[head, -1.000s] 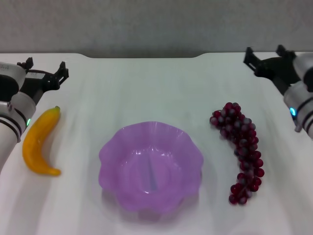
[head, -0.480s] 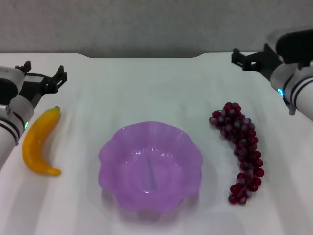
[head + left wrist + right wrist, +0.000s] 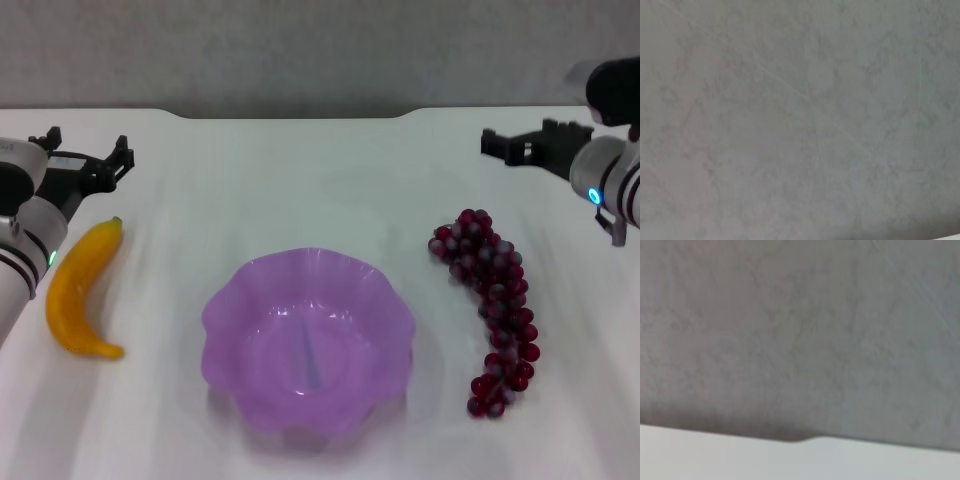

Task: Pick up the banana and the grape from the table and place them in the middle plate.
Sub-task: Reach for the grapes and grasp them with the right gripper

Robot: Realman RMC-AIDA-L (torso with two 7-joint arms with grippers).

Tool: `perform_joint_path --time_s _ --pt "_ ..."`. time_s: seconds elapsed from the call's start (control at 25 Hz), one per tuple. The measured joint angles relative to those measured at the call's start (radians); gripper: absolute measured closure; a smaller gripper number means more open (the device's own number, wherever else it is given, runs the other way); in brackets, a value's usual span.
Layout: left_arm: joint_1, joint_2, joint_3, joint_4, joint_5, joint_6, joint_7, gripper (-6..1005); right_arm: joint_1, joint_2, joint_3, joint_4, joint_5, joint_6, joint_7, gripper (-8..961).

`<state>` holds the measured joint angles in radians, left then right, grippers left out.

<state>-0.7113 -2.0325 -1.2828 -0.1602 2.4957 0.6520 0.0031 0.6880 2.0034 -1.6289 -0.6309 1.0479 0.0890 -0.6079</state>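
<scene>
Banana (image 3: 81,290) is lying left of my plate (image 3: 308,340), grape (image 3: 491,307) right, both on the surface (image 3: 300,180). Left end effector (image 3: 88,160) is hovering open past the banana; right end effector (image 3: 512,146) is hovering beyond the grape, also open.

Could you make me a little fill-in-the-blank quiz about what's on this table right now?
1. The banana lies on the table to the robot's ____ of the purple plate.
2. The plate holds ____ fruit.
3. The bunch of grapes lies nearest the ____ end effector.
4. The left end effector hovers beyond the banana's ____ stem tip.

Missing words: left; no; right; green
</scene>
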Motion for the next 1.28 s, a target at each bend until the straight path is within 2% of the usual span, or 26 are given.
perform_joint_path --time_s 0.32,0.48,0.88,1.28 --pt "-0.003 -0.001 0.001 -0.004 0.000 0.000 0.000 102 0.008 0.003 0.004 0.008 -0.083 0.168 0.002 66" --pt "-0.004 -0.002 0.001 -0.005 0.000 0.000 0.000 102 0.005 0.005 -0.005 0.008 -0.088 0.206 0.004 66" --pt "-0.014 -0.003 0.001 -0.006 0.000 0.000 0.000 102 -0.002 0.013 -0.020 0.086 -0.076 0.154 0.005 66" --pt "-0.022 -0.006 0.001 -0.007 0.000 0.000 0.000 102 0.001 0.017 -0.194 0.095 0.018 0.099 0.007 67"
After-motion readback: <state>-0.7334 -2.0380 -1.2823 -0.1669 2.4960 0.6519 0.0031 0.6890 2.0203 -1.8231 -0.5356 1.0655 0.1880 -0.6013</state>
